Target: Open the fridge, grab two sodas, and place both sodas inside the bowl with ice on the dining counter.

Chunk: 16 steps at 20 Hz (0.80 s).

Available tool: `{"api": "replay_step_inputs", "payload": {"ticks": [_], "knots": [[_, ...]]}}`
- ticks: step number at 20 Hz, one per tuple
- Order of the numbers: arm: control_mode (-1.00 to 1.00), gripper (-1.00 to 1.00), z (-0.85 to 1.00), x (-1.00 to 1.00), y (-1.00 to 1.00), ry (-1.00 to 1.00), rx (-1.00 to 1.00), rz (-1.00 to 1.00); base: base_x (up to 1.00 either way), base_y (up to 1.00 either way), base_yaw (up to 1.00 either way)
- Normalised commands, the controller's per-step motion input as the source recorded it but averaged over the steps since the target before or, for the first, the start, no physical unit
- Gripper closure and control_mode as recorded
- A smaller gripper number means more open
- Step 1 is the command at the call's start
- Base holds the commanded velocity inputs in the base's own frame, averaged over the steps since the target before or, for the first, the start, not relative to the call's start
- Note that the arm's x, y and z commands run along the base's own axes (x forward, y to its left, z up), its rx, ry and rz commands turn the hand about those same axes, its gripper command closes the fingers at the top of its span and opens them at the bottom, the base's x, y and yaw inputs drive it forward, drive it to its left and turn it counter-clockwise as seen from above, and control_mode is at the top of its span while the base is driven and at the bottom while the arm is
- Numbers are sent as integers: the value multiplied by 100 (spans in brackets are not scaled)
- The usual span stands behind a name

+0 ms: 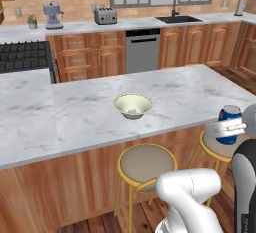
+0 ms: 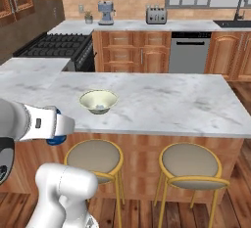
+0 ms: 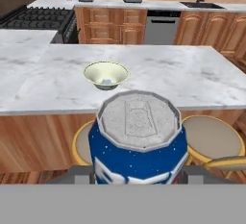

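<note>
Warm wood cabinets line the back wall of the kitchen, under a pale counter that carries a silver two-slot toaster (image 1: 105,15), a blue-grey coffee machine (image 1: 52,15) and a dark sink with a black tap (image 1: 177,18); a steel dishwasher front (image 1: 142,50) sits below, and a black gas stove (image 2: 58,46) stands at the left. In front of all this stretches the long white-grey marble table on its wood-panelled base (image 1: 75,112). A small round cream-green bowl (image 1: 133,106) stands upright near the middle of the table, well back from its near edge, with a few bluish-white ice pieces inside. Two round stools with yellow rims and beige seats (image 2: 191,166) stand tucked against the near side of the table.

The tool (image 1: 229,127) hangs off the near side of the table, above the stools, level with the table's edge. Its fingers are closed part-way round a short blue can with white and red markings (image 3: 138,141), held upright with its grey lid facing the hand camera. The can is clear of the table and well apart from the bowl, which lies beyond it and slightly to the left in the hand view.
</note>
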Motion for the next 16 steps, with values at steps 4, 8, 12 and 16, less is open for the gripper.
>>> {"api": "replay_step_inputs", "payload": {"ticks": [4,8,12,16], "knots": [[-100,100,0,25,0,6,0,1,68,0,3],[-100,100,2,100,18,27,0,3,0,0,0],[-100,100,0,100,51,33,-5,7,0,0,0],[-100,100,-3,99,54,24,-7,14,0,0,0]]}}
